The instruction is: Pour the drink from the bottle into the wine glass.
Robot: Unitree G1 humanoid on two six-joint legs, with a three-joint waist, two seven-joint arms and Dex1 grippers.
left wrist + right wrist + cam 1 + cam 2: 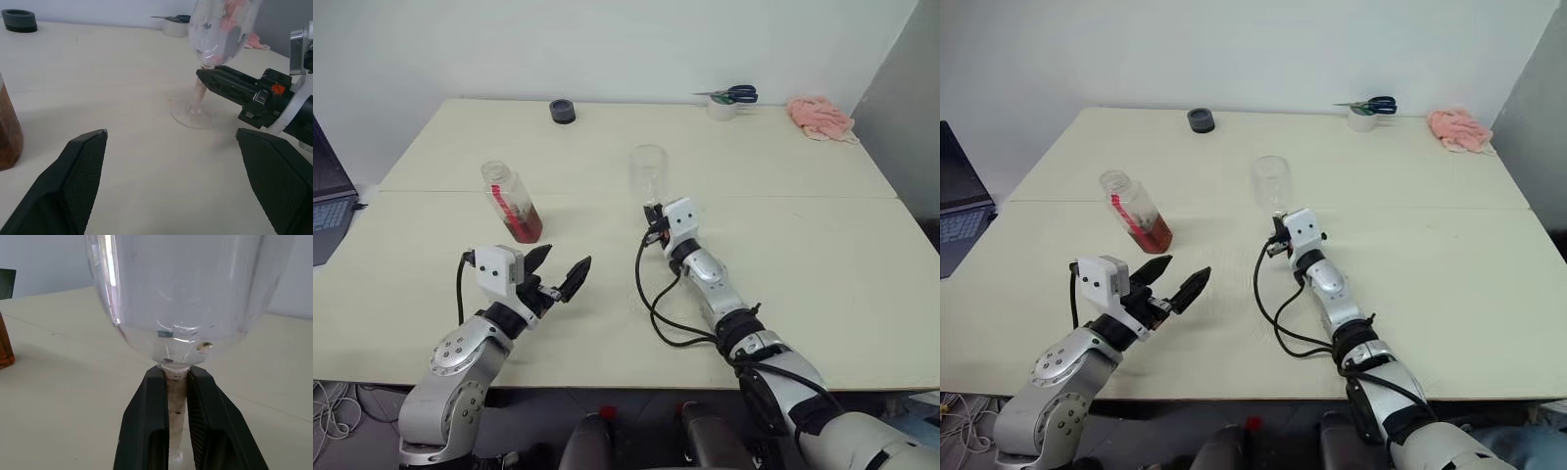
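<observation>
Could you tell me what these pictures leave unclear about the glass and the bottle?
- Wine glass foot: in the head views, hidden behind the right gripper and wrist.
- Bottle: cut off by the picture's edge in both wrist views.
- Glass bowl: top cut off in both wrist views.

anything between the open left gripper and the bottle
No, just bare table lies between the left gripper and the bottle, as the left eye view shows.

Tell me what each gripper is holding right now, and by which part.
The right gripper is shut on the wine glass, clamping its stem just under the bowl. The left gripper is open and holds nothing.
</observation>
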